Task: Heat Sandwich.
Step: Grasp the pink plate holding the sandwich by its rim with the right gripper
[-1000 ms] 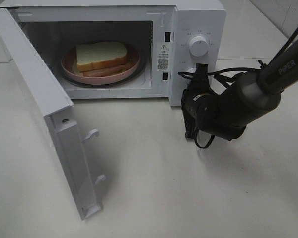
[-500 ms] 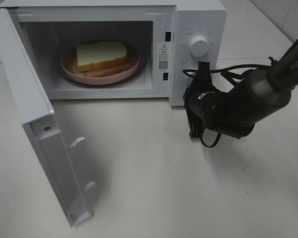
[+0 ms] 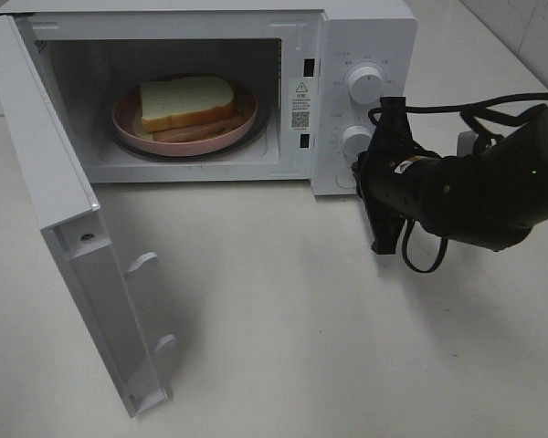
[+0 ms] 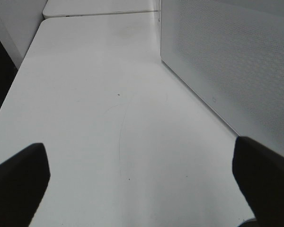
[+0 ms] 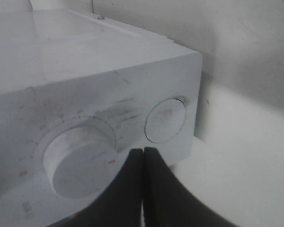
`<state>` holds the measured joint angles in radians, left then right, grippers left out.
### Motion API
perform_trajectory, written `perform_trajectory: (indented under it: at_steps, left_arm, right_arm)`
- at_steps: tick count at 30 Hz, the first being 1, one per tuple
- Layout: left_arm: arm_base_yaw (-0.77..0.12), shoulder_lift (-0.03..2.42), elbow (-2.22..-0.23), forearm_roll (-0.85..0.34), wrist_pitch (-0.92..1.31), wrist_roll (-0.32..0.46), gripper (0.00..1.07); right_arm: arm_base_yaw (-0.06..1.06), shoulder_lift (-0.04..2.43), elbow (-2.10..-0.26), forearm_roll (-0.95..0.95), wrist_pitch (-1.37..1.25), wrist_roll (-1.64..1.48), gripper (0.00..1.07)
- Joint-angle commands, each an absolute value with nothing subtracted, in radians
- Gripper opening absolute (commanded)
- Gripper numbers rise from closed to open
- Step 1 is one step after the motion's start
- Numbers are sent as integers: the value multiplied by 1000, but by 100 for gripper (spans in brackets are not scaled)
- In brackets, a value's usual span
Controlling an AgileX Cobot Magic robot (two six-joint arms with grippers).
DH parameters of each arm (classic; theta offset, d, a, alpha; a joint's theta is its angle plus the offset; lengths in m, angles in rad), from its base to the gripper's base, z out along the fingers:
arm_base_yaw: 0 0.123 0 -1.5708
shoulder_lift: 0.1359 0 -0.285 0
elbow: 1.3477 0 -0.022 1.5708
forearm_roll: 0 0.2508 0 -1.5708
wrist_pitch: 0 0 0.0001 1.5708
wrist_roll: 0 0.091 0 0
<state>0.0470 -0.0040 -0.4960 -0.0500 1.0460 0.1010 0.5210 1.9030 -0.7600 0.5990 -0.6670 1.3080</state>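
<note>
White laminate tabletop (image 3: 283,356) carried everything. On it stood a boxy white microwave oven (image 3: 384,36), its hinged white door (image 3: 36,155) swung wide open toward the left of the high view. The right robot arm, black and cable-wrapped (image 3: 475,192), reached in from the right toward the control panel.

Inside the cavity a round pink plate (image 3: 125,125) sat on the turntable, and on it lay the sandwich (image 3: 187,96), thick pale bread with an orange-brown layer under it. Loading looked finished, then. What seemed left was shutting the door and setting the heating time, as nothing showed the oven running.

The right claw (image 5: 143,153) was clenched with its two black fingers pressed flat together and nothing between them. Its tips pointed at the panel, just in front of the gap between the lower round white dial (image 5: 80,163) and a small round white button (image 5: 165,119); whether they touched the panel I could not tell.

The left claw (image 4: 142,184) stood released — fingers spread wide over bare tabletop beside a perforated white wall of the oven (image 4: 227,61), gripping nothing.

The sandwich lay well apart from the right claw — deep in the cavity, beyond the panel's edge and to the claw's left in the high view. The left claw's camera did not show it.
</note>
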Motion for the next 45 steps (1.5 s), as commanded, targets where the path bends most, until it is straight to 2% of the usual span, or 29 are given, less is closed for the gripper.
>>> perform_trajectory:
  at_steps: [1,14,26,32,45]
  left_arm:
    - [50,-21,-494,-57,1038,100,98]
    - [50,-21,-494,-57,1038,100,98]
    - [50,-21,-494,-57,1038,100,98]
    - [50,-21,-494,-57,1038,101,98]
    - [50,-21,-494,-57,1038,101,98]
  right_arm:
    - [516,1837,-730,567,-583,1213,0]
    - [512,1679,-709,275,-216,950,0]
    - [500,1582,-733,250,179,497,0]
    - [500,1571,-837,160,461,262,2]
    - [500,1571,-951,110,790,-344,4]
